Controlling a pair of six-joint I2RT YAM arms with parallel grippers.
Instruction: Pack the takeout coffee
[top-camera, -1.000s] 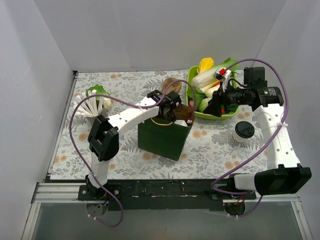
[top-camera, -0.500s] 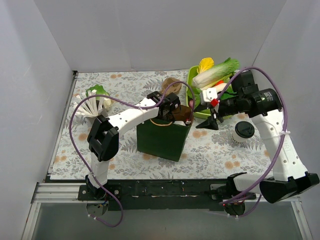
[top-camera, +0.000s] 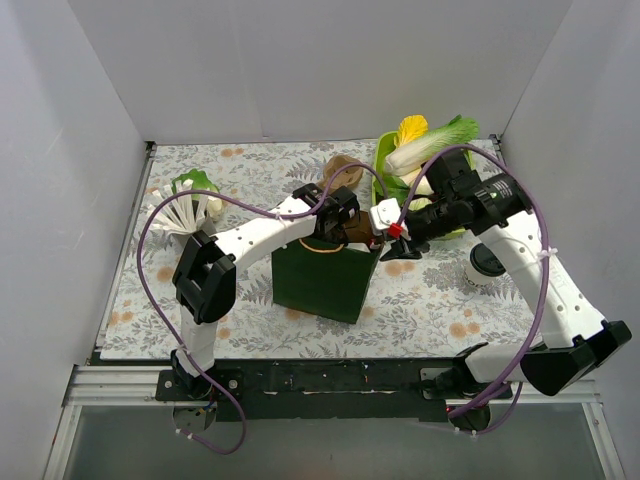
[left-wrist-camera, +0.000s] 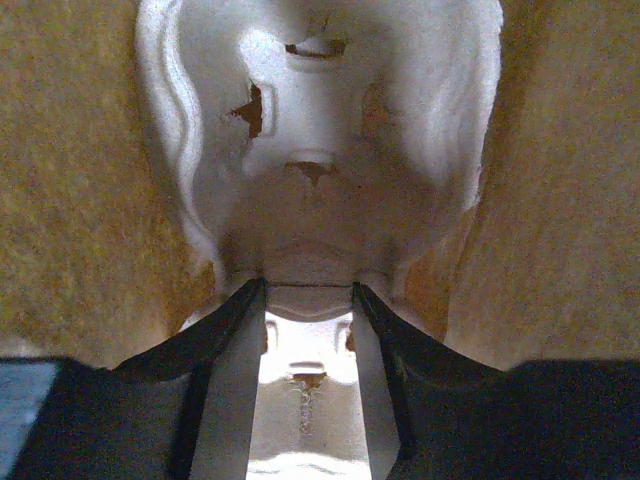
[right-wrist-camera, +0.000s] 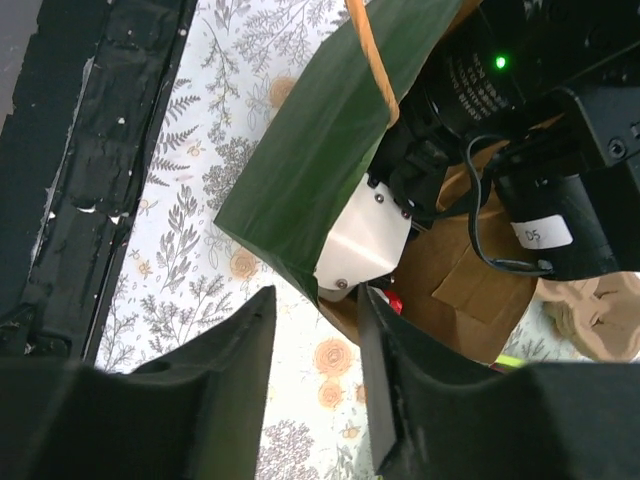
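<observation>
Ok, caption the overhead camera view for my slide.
Left arm dips into green bag; open right gripper beside its rim; lidded coffee cup stands unpacked nearby.

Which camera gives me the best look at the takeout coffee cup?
Top external is the only view that shows it. There the coffee cup stands upright on the floral mat, black lid on, to the right of the green bag. Neither wrist view shows the cup at all.

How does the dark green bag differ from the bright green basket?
The bag is dark green, tall and upright; the basket is lime green, low and wide. The left gripper reaches inside the bag, while the basket holds vegetables and no gripper. Both are open on top and stand on the flowered table cover.
</observation>
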